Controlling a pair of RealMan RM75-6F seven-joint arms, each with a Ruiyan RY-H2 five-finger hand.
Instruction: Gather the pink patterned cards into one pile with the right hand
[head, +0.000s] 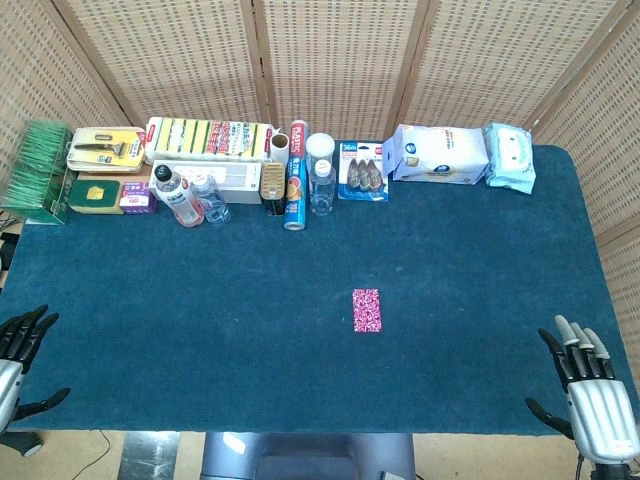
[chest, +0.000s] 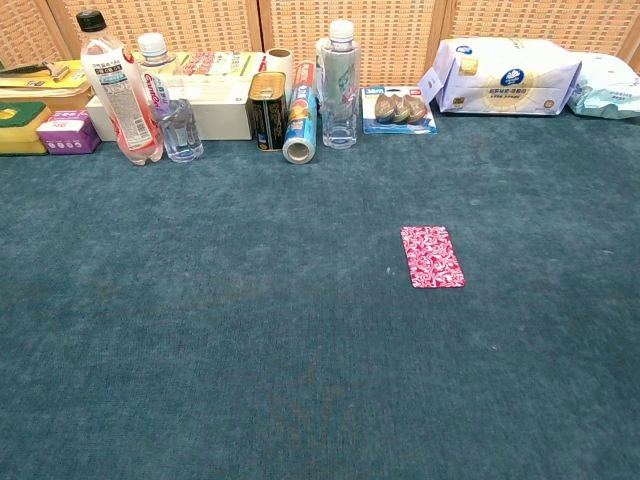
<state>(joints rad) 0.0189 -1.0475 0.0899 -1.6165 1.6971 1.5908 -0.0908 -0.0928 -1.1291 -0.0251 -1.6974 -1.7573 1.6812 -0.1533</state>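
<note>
One pile of pink patterned cards lies flat on the blue cloth near the table's middle; in the chest view the cards sit right of centre. My right hand hangs at the near right corner, fingers spread, holding nothing, far from the cards. At the near left edge my left hand is also spread and empty. Neither hand shows in the chest view.
Along the far edge stand bottles, a lying tube, a can, boxes, tissue packs and a green packet. The blue table cloth ends at the near edge by both hands.
</note>
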